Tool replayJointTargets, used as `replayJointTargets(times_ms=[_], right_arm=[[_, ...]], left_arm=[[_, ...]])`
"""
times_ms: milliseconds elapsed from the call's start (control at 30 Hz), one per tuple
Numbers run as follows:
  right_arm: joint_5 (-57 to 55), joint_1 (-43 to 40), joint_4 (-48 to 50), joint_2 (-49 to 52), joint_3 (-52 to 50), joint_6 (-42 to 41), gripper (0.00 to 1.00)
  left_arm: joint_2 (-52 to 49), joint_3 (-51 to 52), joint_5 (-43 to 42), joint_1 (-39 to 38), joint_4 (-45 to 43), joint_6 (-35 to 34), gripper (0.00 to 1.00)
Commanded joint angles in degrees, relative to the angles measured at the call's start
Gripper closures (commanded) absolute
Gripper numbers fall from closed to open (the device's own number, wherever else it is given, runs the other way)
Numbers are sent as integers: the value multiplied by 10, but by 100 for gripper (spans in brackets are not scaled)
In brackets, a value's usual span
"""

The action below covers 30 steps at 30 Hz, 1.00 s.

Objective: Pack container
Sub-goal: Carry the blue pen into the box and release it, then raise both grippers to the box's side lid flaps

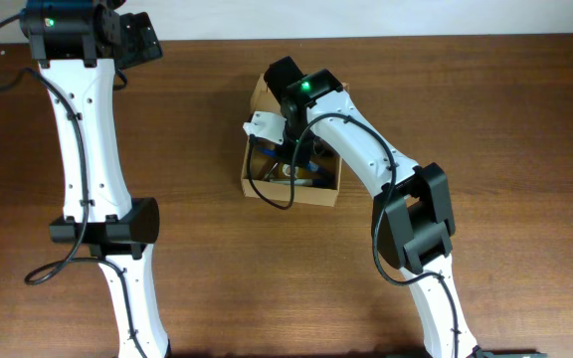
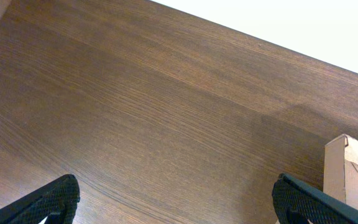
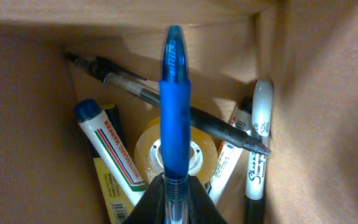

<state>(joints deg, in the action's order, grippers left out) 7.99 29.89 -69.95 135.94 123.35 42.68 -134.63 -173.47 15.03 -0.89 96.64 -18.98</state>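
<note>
While the right jaws stay out of the way at the bottom of the right wrist view, clenched on the barrel of a blue pen (image 3: 174, 106) whose free end points straight ahead into the box, the container (image 3: 23, 112) fills everything around it: plain tan-brown cardboard, unmarked, with inner walls rising on both sides and an end wall beyond the pen

On its floor lie a tape roll (image 3: 146, 149), a white marker with a blue cap (image 3: 107, 152) just left of the roll, a black-and-white marker (image 3: 258, 143) against the right wall, and a black pen (image 3: 126, 84) slanting across them all – little bare floor shows between them

From overhead the box sits near the middle of the desk (image 1: 207, 278), open side up. Its long side appears to run roughly left to right, a little askew to the desk's edges, and its flap lid (image 1: 261, 91) stands open on the far side. The right arm (image 1: 366, 149) reaches in from the right and covers much of the opening and the right rim

Bare wood lies on every side of the box, with the widest stretch to the right. The left arm (image 1: 83, 129) runs along the left side, well apart from the box. Its jaws – released, spread wide – hang over bare desk at the far left, with a corner of the container at the right edge of the left wrist view
</note>
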Motion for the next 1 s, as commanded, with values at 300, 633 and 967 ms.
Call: replayJointTargets(times_ms=[300, 633, 967], right_arm=[[-12, 1, -49, -27, 15, -28, 61], [-27, -4, -52, -150, 59, -96, 55], [-14, -158, -20, -247, 106, -399, 95]], left_arm=[[5, 2, 2, 2, 0, 9, 0], [5, 2, -119, 2, -17, -13, 0], [5, 2, -208, 2, 0, -13, 9]])
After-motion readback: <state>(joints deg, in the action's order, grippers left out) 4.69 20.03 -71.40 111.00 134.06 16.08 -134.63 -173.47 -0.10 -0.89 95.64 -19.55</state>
